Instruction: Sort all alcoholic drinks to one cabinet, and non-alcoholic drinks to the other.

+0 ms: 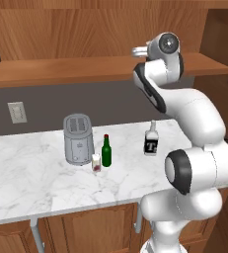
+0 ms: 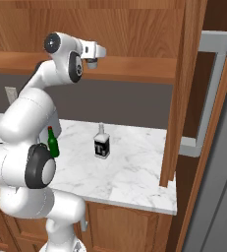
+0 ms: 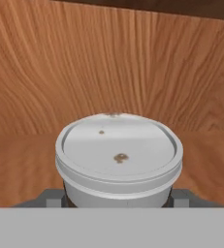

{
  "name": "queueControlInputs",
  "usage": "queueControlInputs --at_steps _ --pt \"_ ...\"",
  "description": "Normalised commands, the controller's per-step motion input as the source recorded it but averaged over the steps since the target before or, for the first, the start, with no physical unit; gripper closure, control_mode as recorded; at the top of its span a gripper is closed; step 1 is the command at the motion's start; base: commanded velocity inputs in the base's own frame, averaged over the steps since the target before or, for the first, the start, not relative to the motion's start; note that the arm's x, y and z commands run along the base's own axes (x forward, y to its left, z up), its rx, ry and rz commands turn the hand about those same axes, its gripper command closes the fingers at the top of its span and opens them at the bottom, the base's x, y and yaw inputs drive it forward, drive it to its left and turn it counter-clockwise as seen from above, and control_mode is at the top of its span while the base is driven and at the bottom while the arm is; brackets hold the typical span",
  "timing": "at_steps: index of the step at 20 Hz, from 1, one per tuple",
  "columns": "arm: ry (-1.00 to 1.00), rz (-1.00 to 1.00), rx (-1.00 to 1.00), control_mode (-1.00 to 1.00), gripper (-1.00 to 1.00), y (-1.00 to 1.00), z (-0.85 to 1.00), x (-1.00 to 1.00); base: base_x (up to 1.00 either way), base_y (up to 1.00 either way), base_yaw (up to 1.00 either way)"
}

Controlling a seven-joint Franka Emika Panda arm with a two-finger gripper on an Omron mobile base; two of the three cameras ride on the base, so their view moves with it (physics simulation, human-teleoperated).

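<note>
The paper coffee cup [image 3: 118, 155] shows its white lid right in front of the hand camera, between my gripper's [image 3: 118, 199] fingers, and the gripper looks shut on it. The hand [image 1: 139, 51] is raised to the wooden cabinet shelf [image 1: 61, 71] above the counter. On the marble counter stand the slim dark-green bottle with a red cap [image 1: 106, 150], the small white carton [image 1: 96, 163] beside it, and the clear squarish bottle with the black label [image 1: 151, 140] to the right. The green bottle [image 2: 52, 142] and clear bottle [image 2: 101, 142] also appear from the other side.
A grey toaster [image 1: 78, 138] stands just left of the green bottle. A wall outlet [image 1: 17, 112] sits at the back left. An open wooden cabinet door [image 2: 179, 98] hangs over the counter's right end. The shelf's wooden back wall [image 3: 108, 63] lies close behind the cup.
</note>
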Motion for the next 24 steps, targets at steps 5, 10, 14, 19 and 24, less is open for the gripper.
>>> queueControlInputs --at_steps 5,10,14,19,24 --pt "0.0 0.06 0.0 -1.0 1.0 0.0 -0.26 0.19 0.0 0.0 0.0" --pt "0.0 0.06 0.0 -1.0 1.0 0.0 -0.15 0.27 0.0 0.0 0.0" --pt "0.0 0.05 0.0 -1.0 1.0 0.0 -0.1 0.37 0.0 0.0 0.0" --pt "0.0 0.04 0.0 -1.0 1.0 0.0 -0.13 0.35 0.0 0.0 0.0" --pt "0.0 0.04 0.0 -1.0 1.0 0.0 -0.2 0.34 0.0 0.0 0.0"
